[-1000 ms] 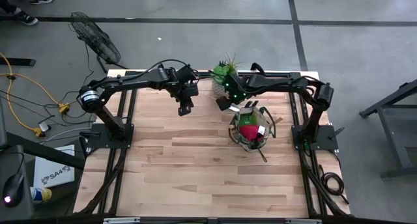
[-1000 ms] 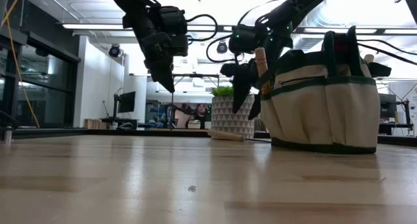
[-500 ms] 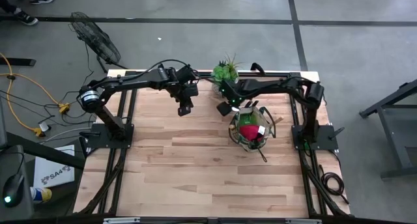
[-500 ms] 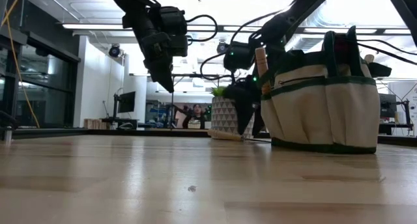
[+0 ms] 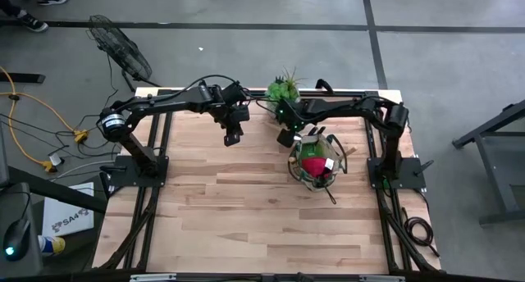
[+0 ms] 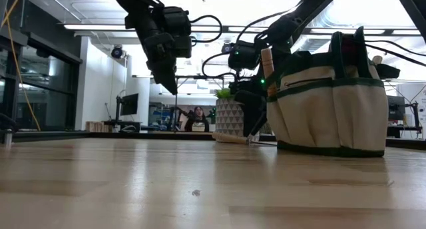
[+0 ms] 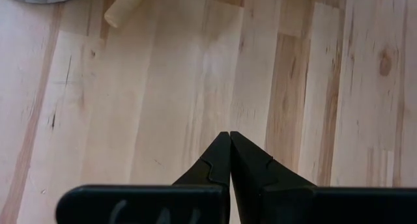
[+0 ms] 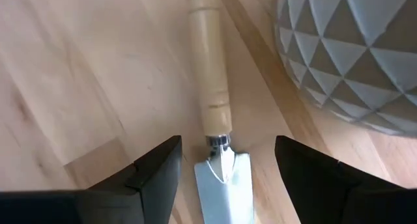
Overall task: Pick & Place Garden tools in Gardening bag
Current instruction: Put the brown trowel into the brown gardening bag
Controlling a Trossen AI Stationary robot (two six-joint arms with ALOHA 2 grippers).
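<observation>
A wooden-handled trowel [image 8: 210, 68] lies flat on the table beside the white patterned pot [image 8: 352, 48]. My right gripper [image 8: 228, 146] hangs open just above it, pointing steeply down. Its fingers stand on either side of the trowel where handle meets metal blade [image 8: 225, 185], without touching. The khaki gardening bag [image 5: 316, 163] stands upright on the table to the right of the trowel, with a red piece [image 5: 312, 161] and several tool handles sticking out. My left gripper [image 5: 233, 138] hovers shut above the table, left of the pot.
The succulent in its pot [image 5: 283, 89] stands at the table's far edge, close to the trowel and my right gripper [image 5: 285, 137]. In the low view the bag [image 6: 329, 102] stands right beside that gripper [image 6: 256, 122]. Bare wood stretches across the near half [image 5: 246, 216].
My right gripper has come down toward the table over the trowel and has rolled about its own pointing line, staying open. The bag and trowel have kept their places.
</observation>
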